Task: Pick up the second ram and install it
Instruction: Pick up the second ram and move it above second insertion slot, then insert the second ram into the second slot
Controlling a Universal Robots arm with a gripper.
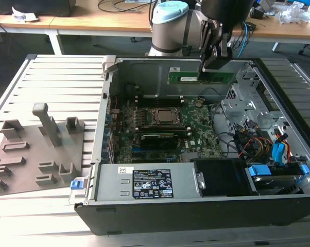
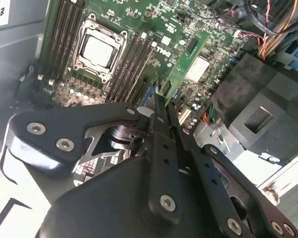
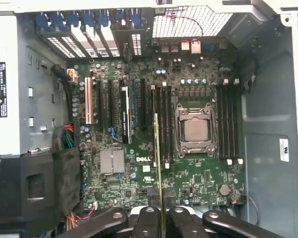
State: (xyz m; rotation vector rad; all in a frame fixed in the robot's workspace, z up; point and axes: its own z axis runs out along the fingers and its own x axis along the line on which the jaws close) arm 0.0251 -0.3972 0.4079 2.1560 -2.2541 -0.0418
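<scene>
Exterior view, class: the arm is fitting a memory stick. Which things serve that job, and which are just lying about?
Job: long green memory stick; black gripper clamping it; large green motherboard; black memory slots (first wrist view).
Lying about: grey moulded tray; silver labelled box; coloured cable bundle.

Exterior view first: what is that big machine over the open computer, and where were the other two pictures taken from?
That is a robot arm reaching over an open computer case that lies on a slatted table. Its gripper pinches a green RAM stick, held in the air above the motherboard. Both wrist views come from cameras riding on the arm, looking down past the gripper at the motherboard and processor socket. A grey holder tray lies on the exterior view's left.
</scene>
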